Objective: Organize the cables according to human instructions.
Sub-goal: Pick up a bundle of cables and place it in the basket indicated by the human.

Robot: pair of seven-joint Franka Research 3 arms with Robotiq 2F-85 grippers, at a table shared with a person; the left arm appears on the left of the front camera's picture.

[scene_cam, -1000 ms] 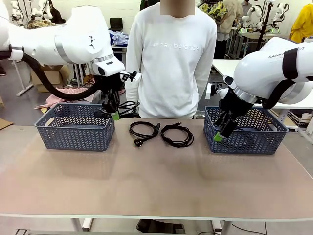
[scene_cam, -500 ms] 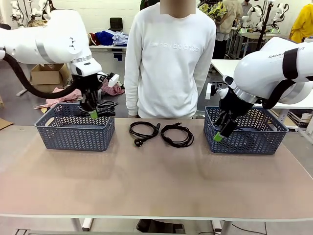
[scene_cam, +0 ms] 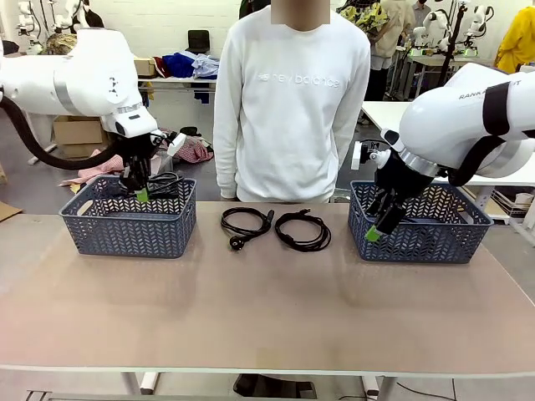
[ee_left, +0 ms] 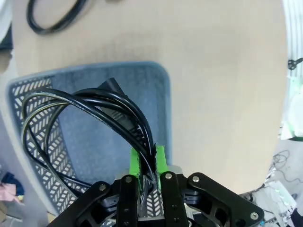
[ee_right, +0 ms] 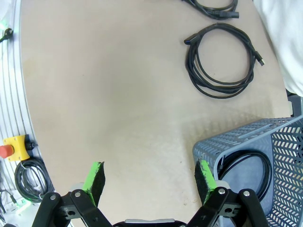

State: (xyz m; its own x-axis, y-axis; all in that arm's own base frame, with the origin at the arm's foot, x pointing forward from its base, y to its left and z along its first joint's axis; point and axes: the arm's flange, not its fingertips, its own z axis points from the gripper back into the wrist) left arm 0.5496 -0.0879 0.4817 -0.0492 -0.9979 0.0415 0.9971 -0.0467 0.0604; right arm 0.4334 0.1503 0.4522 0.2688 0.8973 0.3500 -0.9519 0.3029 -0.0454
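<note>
My left gripper is shut on a black cable coil and holds it over the left blue-grey basket. In the left wrist view the cord loops up from between the green pads above the basket floor. Two more coils lie on the table mid-back, one on the left and one on the right. My right gripper hangs open at the near left corner of the right basket. A fourth coil lies inside that basket.
A person in a white sweatshirt stands at the far edge behind the two loose coils. The right wrist view shows the nearer coil on bare tabletop ahead of the open gripper.
My left arm has carried its coil leftward, from beyond the left basket's right rim to over its inside. The right arm and both table coils have stayed put.
</note>
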